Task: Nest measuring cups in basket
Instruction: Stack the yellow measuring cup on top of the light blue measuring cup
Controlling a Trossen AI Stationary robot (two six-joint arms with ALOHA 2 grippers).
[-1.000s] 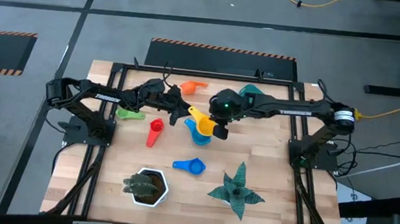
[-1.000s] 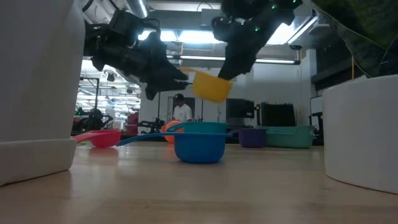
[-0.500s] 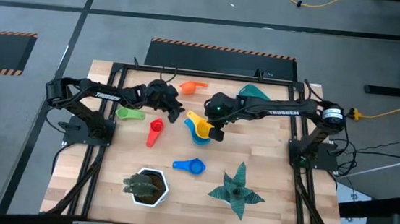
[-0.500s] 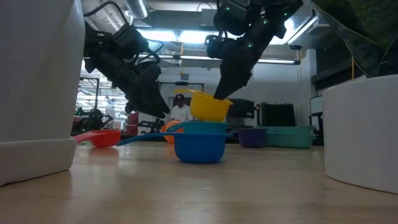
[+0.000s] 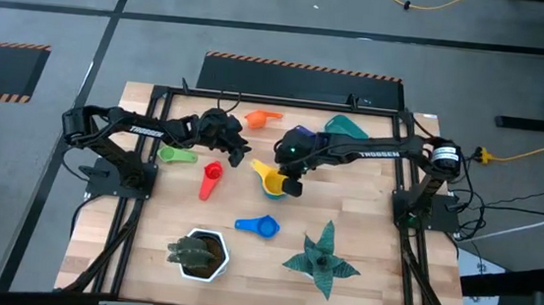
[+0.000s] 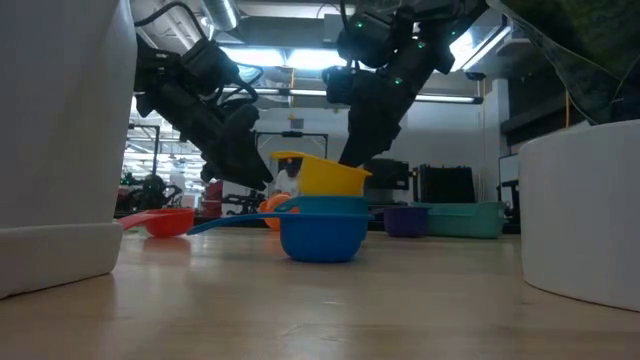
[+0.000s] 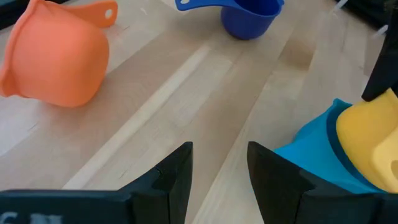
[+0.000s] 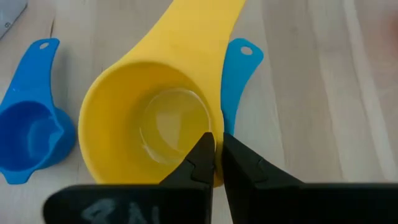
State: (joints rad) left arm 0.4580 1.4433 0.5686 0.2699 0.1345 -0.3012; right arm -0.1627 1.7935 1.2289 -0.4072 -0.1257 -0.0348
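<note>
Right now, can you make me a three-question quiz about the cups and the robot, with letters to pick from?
1. Where is the yellow cup?
A. inside the light blue cup
B. beside the white pot
C. on the floor

2. How many dark blue cups lie alone on the table?
A. three
B. none
C. one

3. What are the right gripper's fingers doing?
A. spread wide over the red cup
B. pinched on the yellow cup's rim
C. holding the leafy plant

Answers:
1. A, the low view shows it sitting in the light blue cup.
2. C, a single dark blue cup lies near the middle of the table.
3. B, the right wrist view shows the fingers closed on the rim.
</note>
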